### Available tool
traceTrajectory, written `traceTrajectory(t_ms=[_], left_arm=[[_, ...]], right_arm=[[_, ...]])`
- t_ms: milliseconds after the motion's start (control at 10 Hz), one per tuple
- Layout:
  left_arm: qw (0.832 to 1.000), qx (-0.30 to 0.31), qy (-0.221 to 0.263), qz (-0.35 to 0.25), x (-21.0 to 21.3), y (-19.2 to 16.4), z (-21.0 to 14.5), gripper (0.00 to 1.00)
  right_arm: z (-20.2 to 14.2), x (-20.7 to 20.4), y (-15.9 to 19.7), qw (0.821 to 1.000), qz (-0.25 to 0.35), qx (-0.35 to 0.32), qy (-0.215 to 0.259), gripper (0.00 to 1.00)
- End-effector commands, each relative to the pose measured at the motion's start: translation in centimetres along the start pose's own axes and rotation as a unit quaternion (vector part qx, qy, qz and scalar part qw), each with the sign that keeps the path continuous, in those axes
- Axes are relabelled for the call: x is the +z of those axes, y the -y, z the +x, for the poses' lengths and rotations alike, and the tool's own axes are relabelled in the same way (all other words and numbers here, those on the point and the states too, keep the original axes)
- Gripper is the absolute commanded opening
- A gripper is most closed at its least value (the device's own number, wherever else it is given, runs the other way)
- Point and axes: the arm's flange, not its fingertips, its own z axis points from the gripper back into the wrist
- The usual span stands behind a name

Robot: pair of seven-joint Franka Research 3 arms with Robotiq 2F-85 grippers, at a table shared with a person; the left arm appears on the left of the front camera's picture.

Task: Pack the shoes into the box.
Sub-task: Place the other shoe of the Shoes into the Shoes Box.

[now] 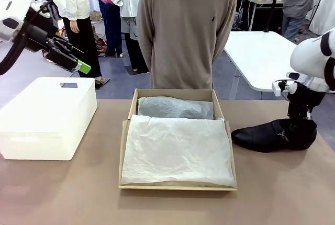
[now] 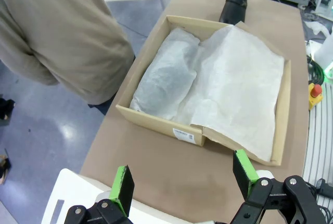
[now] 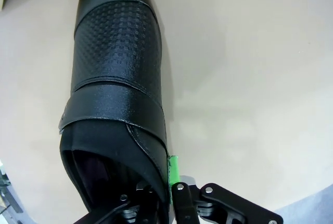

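One glossy black shoe (image 1: 269,135) with a strap lies on its sole at the table's right, toe pointing toward the box (image 1: 124,146). My right gripper (image 1: 300,122) is shut on the rim of its heel opening. In the right wrist view the shoe (image 3: 117,78) runs away from my right gripper (image 3: 162,185), one finger inside the opening and a green pad (image 3: 174,168) on the outer wall. The tan box sits mid-table, lined with white tissue paper (image 1: 178,149); a shoe-shaped wrapped bulge (image 1: 175,108) lies along its far side. My left gripper (image 1: 81,67) hangs open, high at the left, near the white plastic box.
A white plastic box (image 1: 47,115) stands at the table's left. A person (image 1: 183,31) in a beige sweater stands right behind the cardboard box, hands behind the back. Bare table runs along the front edge. A white table (image 1: 261,52) stands behind at the right.
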Motion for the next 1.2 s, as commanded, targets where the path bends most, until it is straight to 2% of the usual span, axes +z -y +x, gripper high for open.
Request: traceTrajectory(t_ms=[0, 400, 700, 900, 1100], left_arm=[[1.000, -0.001, 0.008, -0.005, 0.0, -0.1, -0.1, 1.00], [1.000, -0.001, 0.008, -0.005, 0.0, -0.1, -0.1, 1.00], [1.000, -0.001, 0.008, -0.005, 0.0, -0.1, -0.1, 1.00], [1.000, -0.001, 0.008, -0.005, 0.0, -0.1, -0.1, 1.00], [1.000, -0.001, 0.008, -0.005, 0.0, -0.1, -0.1, 1.00]], right_arm=[[0.4, 3.5, 0.9, 0.999, 0.017, -0.047, -0.004, 0.00], [2.7, 10.5, 1.6, 0.996, -0.005, -0.083, -0.033, 0.00], [4.1, 15.7, 0.8, 0.982, 0.014, -0.186, -0.018, 0.00], [4.0, 17.5, 0.1, 0.972, 0.025, -0.236, -0.006, 0.00], [4.0, 18.3, -1.0, 0.972, 0.021, -0.232, -0.002, 0.00]])
